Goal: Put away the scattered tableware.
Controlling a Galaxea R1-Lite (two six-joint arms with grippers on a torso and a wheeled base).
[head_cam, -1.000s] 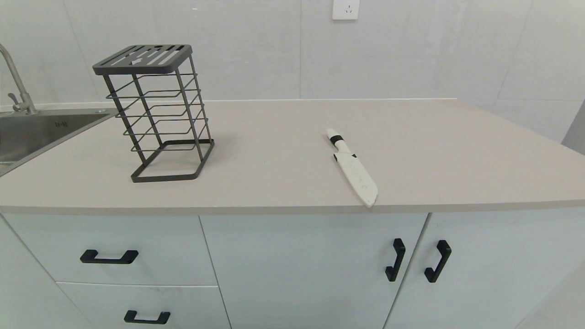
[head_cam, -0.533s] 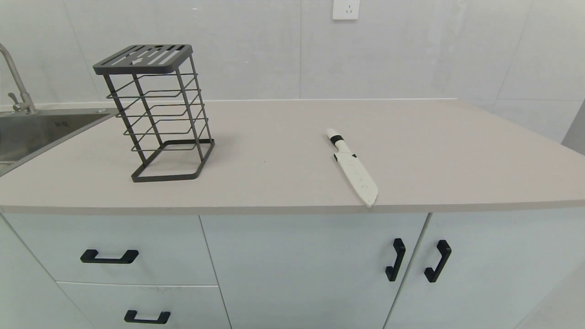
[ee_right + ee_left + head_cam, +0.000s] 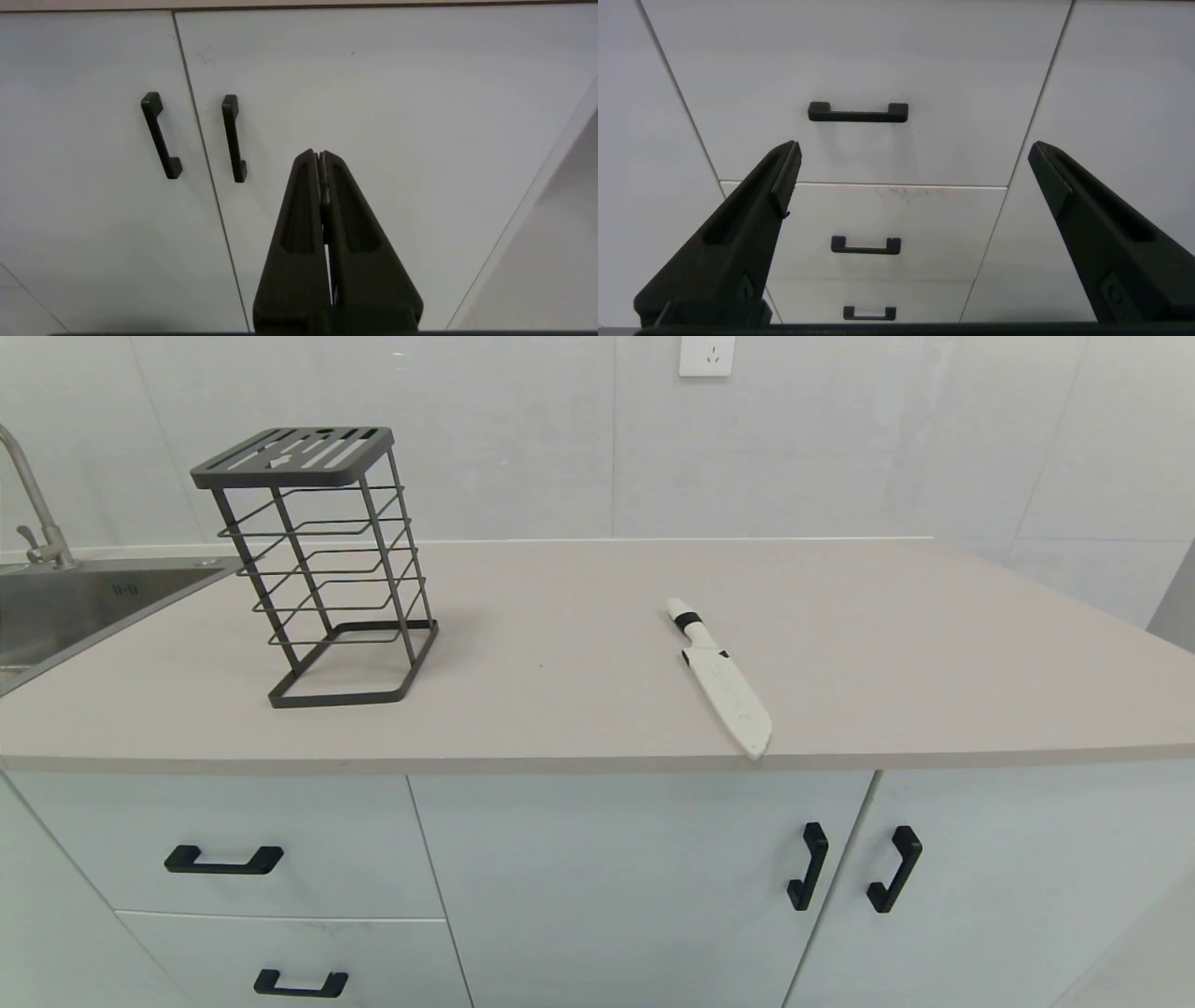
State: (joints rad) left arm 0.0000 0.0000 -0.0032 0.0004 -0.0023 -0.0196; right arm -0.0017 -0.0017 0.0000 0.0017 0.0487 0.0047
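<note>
- The white knife [image 3: 719,678] lies flat on the countertop [image 3: 579,653], well to the right of the black wire rack [image 3: 317,569], blade tip at the front edge.
- Left gripper [image 3: 913,154]: fingers wide apart, facing drawer fronts [image 3: 878,56].
- Right gripper [image 3: 322,159]: fingers pressed together, empty, facing cabinet doors [image 3: 392,93].

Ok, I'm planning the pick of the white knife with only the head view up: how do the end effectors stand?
Observer: The left end effector is open and faces the white drawer fronts with black bar handles.
Operator: And the right one?
Observer: The right end effector is shut and points at the white cabinet doors with two upright black handles.
Operator: Is it holding anything?
Observer: No, it is closed on itself with nothing in it.
</note>
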